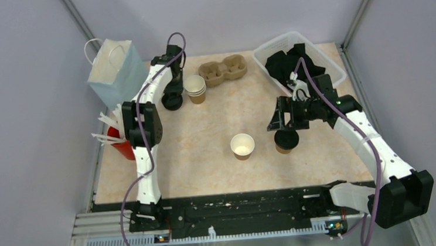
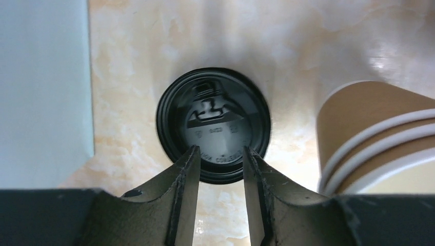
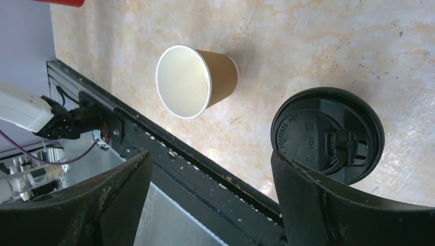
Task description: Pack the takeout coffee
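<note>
Step in hand, as I judge it: the lids. One lidded cup point(image 3: 328, 136) is ready. The open cup point(image 3: 190, 82) has no lid, and a loose black lid point(image 2: 213, 118) lies flat on the bench point(image 2: 154, 41) under the left tool point(image 2: 220, 149). So the 2nd lid is not yet picked up. Packing into the cardboard carrier point(image 1: 223, 69), to the right of this tool and a bit beyond it, is not yet begun.

Left tool: fingers partly spread, a narrow gap btw them, nothing pinched. The tips hang over the near rim of the lid; if they touch it I cannot tell. A stack of cups point(image 2: 374, 138) stands near the lid, on the right of the tool.

Right tool point(image 3: 210, 156): spread wide, holds nothing. The lidded cup stands just beside one finger, outside the gap. The open cup is ahead of the gap, apart from both fingers.

Next move prob. calls for this: the left tool goes down and closes on the rim of the lid w/o pushing the stack. The lid is thin and flat, so it can slip. Then the tool carries it to the open cup.
</note>
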`<state>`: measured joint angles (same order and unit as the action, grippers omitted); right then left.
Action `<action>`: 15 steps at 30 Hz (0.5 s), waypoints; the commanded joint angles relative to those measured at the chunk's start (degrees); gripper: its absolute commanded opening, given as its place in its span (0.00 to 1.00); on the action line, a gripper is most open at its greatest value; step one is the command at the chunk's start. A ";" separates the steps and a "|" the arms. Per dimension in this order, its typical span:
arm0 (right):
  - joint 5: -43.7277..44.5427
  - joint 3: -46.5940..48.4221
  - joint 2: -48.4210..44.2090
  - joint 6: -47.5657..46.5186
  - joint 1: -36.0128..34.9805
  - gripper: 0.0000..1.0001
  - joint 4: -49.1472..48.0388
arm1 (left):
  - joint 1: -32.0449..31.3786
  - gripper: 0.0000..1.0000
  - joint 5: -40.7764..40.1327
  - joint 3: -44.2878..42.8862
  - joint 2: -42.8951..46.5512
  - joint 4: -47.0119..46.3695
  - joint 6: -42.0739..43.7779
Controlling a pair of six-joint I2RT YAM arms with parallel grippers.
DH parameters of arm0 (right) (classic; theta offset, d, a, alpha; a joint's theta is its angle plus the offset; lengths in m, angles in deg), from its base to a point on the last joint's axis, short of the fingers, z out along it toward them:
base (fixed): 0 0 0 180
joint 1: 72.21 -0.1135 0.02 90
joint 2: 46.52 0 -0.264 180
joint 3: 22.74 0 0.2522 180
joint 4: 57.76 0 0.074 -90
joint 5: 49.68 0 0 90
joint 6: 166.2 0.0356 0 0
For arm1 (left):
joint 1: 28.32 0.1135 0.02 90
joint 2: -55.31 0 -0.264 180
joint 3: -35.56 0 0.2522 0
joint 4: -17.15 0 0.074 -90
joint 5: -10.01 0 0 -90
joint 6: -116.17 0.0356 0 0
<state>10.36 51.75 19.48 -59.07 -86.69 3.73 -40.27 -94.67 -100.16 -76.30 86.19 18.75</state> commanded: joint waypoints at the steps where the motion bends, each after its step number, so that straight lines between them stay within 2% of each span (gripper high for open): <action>1: -0.76 0.20 -0.63 -0.14 0.32 0.85 -1.52 | 2.20 0.42 -5.16 1.27 4.83 2.48 -3.56; 9: -0.80 0.44 -0.53 -0.33 0.30 0.85 -1.34 | 3.16 0.48 0.12 3.30 5.94 2.69 -3.71; 13: -0.81 0.43 -0.53 -0.47 0.29 0.85 -1.34 | 3.16 0.56 9.82 8.32 10.14 -2.73 -0.51; 15: -0.81 0.52 -0.48 -0.53 0.31 0.85 -1.17 | 3.22 0.61 11.21 12.09 12.75 -7.14 0.40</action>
<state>10.21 51.75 19.48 -59.12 -86.69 3.73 -36.66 -90.32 -92.70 -71.67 86.70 16.78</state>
